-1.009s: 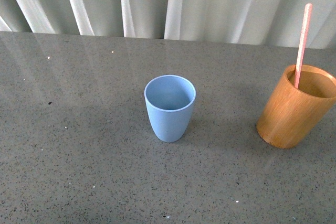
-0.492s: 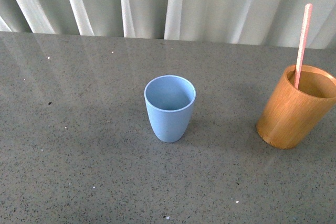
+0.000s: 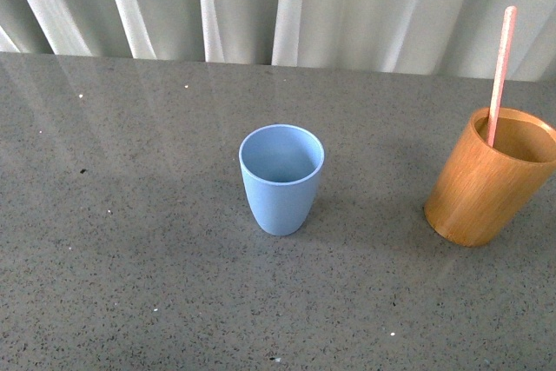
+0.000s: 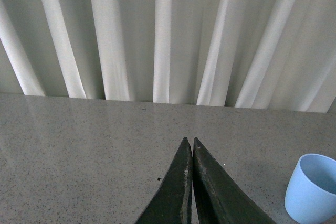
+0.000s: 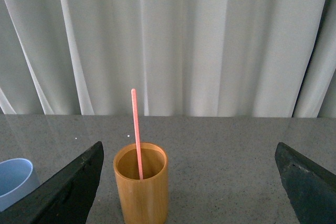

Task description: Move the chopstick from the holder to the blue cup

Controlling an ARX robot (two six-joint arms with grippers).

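The slim pink chopstick (image 3: 499, 76) stood leaning in the round bamboo holder (image 3: 480, 188), so none of the transfer looked done: grasping, lifting and dropping it all remained. The pale blue plastic cup (image 3: 281, 182), well apart from the holder on the grey speckled countertop (image 3: 130, 215), was empty. The right gripper (image 5: 189, 146) faced the holder with its jaws wide apart. The left gripper (image 4: 189, 141) was pressed together on nothing.

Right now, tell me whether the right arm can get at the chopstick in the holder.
Probably yes. Its jaws stand wide open, with the chopstick nearly upright in the holder ahead and between them, its top free above the rim. Nothing lies in between; the blue cup stands aside.
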